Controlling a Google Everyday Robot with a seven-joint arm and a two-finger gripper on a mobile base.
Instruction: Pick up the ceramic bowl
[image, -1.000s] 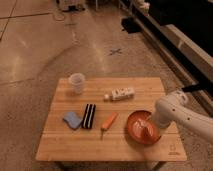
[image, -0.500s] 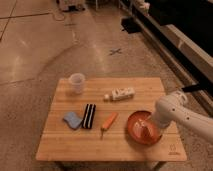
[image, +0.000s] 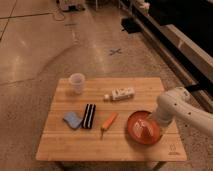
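Orange-red ceramic bowl (image: 133, 128) has the gripper (image: 146, 128) inside, its tip indistinct.

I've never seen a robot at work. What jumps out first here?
A white arm comes in from the right, its gripper at the glossy orange-red bowl near the front right of the wooden table. After that, the pale cup at the back left corner.

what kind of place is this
Probably a robot test lab: polished concrete floor with a taped X, low wooden table of props, gripper at the ceramic bowl.
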